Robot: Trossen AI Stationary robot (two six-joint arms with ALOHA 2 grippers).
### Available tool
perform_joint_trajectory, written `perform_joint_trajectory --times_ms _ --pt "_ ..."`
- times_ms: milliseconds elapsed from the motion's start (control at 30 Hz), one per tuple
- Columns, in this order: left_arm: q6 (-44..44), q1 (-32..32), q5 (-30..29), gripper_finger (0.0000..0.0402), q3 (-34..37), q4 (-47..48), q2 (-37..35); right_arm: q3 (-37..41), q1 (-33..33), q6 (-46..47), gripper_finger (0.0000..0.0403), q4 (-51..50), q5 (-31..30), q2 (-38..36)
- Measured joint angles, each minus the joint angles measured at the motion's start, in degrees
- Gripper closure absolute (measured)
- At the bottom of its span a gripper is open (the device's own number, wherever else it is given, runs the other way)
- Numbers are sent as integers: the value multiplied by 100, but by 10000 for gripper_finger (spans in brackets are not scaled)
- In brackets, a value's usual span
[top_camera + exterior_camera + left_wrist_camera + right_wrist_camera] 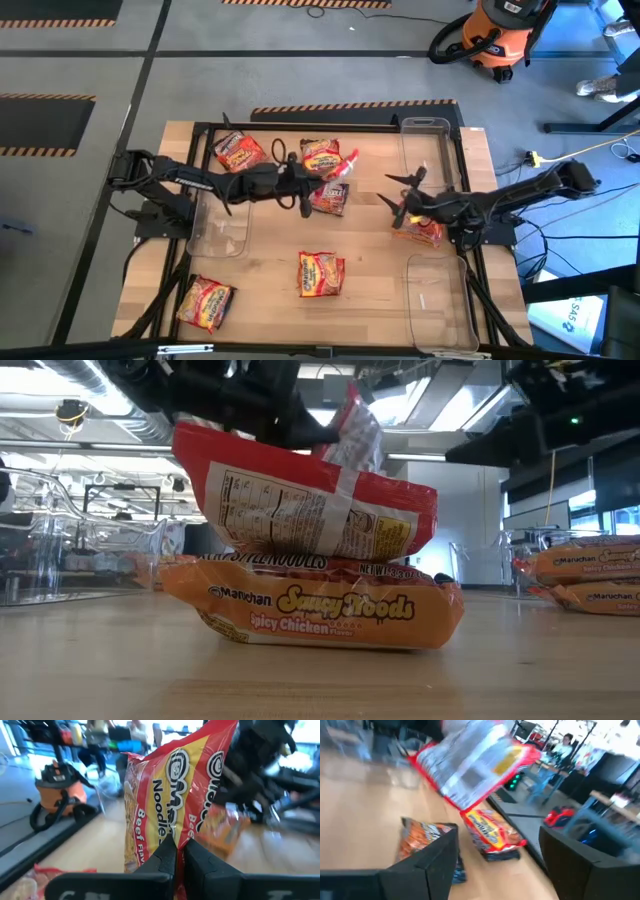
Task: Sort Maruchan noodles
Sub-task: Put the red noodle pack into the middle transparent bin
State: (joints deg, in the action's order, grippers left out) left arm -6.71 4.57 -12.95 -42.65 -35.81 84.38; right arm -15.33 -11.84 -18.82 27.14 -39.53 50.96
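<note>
My left gripper (pixel 312 182) is shut on a red-and-yellow Maruchan noodles packet (pixel 170 785), which hangs over the table's far middle (pixel 345 162); the low view shows its back (pixel 310 500). Other packets lie flat on the wood: two at the far side (pixel 238 152) (pixel 318 152), a dark maroon one (pixel 331 198), an orange one near the middle (pixel 320 272) (pixel 310 610), and one at the near left (pixel 205 302). My right gripper (pixel 398 193) (pixel 500 865) stands open at the right, holding nothing, over more packets (pixel 420 232) (pixel 590 565). My left gripper pinches one edge of the packet (pixel 176 834) between its two fingers (pixel 162 860). The fingers lie about level and come from the table's left. The packet stands on edge beyond the fingertips, tilted and lifted clear of the table.
Three clear plastic bins stand on the table: one at the left (pixel 215 228), one at the far right (pixel 427 150) and one at the near right (pixel 437 300). An orange shop vacuum (pixel 500 35) sits on the floor beyond the table. Bare wood lies at the near middle.
</note>
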Motion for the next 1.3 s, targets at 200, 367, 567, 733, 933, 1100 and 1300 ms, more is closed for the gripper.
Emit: perform_joint_trajectory --times_ms 200,367,567,733,933,1100,1300 --pt "-177 74 -298 393 -4 -1068 73 -580 0 -1016 162 46 4 822" --pt "-279 84 -258 393 -4 -1370 119 -875 11 -1465 169 348 5 1348" --pt "-368 54 -252 393 -4 -1613 125 -953 358 -1420 171 730 274 1700" --pt "-216 8 258 392 -4 -1719 122 -947 1053 -269 171 916 1486 1760" --pt "211 -128 891 392 -4 -1736 122 -942 2249 868 171 1207 4182 1757" --pt "454 -227 1076 392 -4 -1703 122 -940 2953 1546 171 1383 6493 1723" --pt "535 -194 1179 392 -4 -1641 122 -935 3147 1879 171 1390 7424 1672"
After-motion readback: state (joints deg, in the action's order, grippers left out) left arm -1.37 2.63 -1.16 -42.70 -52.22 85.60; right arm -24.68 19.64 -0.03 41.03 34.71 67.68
